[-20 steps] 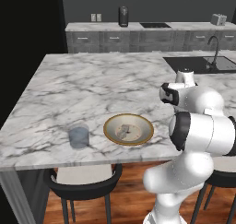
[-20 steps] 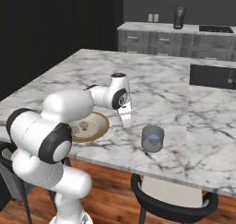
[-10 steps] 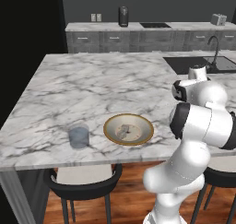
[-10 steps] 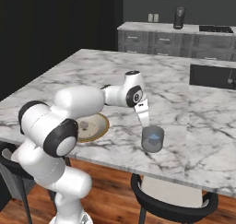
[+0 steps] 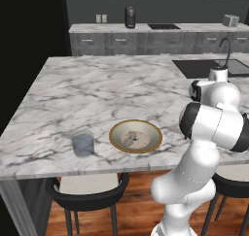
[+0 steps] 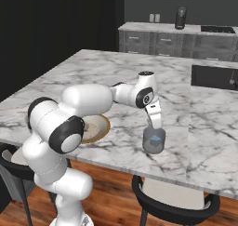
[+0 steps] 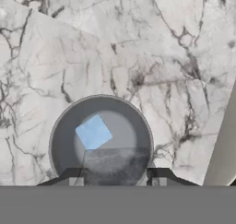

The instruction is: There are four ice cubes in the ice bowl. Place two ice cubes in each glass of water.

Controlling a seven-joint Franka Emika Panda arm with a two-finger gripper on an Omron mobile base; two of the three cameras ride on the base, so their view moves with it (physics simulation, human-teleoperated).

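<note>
In the hand view I look straight down into a glass of water (image 7: 62, 140) holding one bluish ice cube (image 7: 93, 132). My gripper (image 7: 117, 180) hangs just above this glass, shut on a second pale grey ice cube (image 7: 116, 162). From the right base view, the gripper (image 6: 156, 125) points down over that glass (image 6: 154, 141), right of the ice bowl (image 6: 98, 127). The left base view shows the golden-rimmed ice bowl (image 5: 116, 140) with pale ice cubes (image 5: 130, 139) inside, and the other glass (image 5: 83, 143) to its left.
Both glasses and the bowl stand near the front edge of the marble island (image 5: 97, 89). Dark stools (image 5: 87, 189) sit under that edge. A sink with a faucet (image 5: 224, 48) lies at the far right, and a back counter (image 5: 146, 33) runs behind.
The arm has moved a short way further to the right and come down over the right-hand glass, carrying the ice cube with it.
</note>
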